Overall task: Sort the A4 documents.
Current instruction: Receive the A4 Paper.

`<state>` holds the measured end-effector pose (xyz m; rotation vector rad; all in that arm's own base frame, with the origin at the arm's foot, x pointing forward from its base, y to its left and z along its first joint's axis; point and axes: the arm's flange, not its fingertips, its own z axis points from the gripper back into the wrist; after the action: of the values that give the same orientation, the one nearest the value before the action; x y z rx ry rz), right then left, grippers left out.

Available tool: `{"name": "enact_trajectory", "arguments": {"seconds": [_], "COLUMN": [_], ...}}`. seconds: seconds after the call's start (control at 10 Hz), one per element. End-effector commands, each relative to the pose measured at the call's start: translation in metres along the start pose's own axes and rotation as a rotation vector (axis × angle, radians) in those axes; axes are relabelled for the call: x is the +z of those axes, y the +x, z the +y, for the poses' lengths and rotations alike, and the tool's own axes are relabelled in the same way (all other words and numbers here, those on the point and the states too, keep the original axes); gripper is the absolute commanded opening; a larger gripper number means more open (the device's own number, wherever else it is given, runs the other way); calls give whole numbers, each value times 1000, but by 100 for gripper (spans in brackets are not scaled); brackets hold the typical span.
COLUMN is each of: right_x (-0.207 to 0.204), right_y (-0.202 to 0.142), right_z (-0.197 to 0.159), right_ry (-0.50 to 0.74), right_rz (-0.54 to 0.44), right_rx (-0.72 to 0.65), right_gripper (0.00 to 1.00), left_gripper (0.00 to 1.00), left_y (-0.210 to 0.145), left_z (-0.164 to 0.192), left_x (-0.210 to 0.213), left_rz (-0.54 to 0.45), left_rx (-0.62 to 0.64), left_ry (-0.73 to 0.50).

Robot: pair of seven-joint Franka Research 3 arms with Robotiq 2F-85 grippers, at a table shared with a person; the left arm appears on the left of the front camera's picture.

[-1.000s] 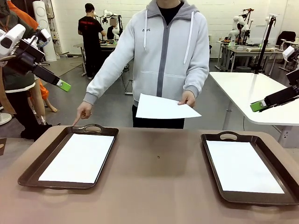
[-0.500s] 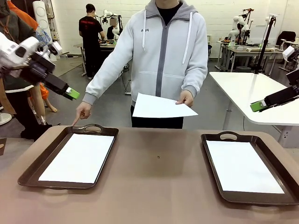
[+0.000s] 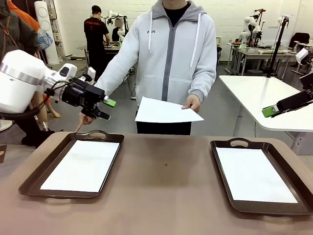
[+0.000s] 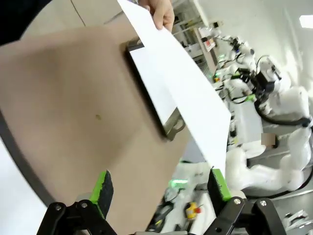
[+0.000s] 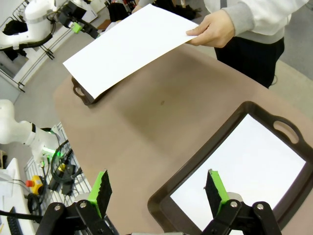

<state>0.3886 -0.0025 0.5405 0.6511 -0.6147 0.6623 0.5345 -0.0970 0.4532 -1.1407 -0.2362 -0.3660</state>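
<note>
A person across the table holds one white A4 document [image 3: 166, 111] in one hand [image 3: 192, 102], flat above the far table edge. My left gripper [image 3: 105, 109] hovers open just left of that sheet, above the left tray's handle [image 3: 98, 134]. In the left wrist view my left gripper [image 4: 160, 188] stands open with the sheet [image 4: 181, 83] ahead of it. Another sheet [image 3: 83, 165] lies in the left tray and one [image 3: 254, 174] in the right tray [image 3: 222, 176]. My right gripper [image 3: 274, 110] hangs open at the far right, above the right tray [image 5: 195, 166]; its open fingers frame the right wrist view [image 5: 159, 188].
The person's other hand [image 3: 86, 120] points down at the left tray's far corner, right beside my left gripper. Brown table [image 3: 166, 196] lies bare between the two trays. A white table [image 3: 264, 93] stands beyond on the right.
My left arm has swung down and to the right, from the far left to beside the held sheet. The person has shifted the sheet slightly left. The right arm has not moved.
</note>
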Motion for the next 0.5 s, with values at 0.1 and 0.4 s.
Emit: {"name": "enact_trajectory", "arguments": {"seconds": [0.1,0.4], "right_x": [0,0], "right_y": [-1,-1], "right_z": [0,0], "right_ry": [1,1], "right_rz": [0,0], "right_rx": [4,4], "right_gripper": [100,100], "left_gripper": [100,100], "left_y": [10,22], "left_z": [14,22], "left_x": [-16,-35], "left_rz": [-108,-102], "left_rx": [187,229], "left_ry": [-155,-243]}}
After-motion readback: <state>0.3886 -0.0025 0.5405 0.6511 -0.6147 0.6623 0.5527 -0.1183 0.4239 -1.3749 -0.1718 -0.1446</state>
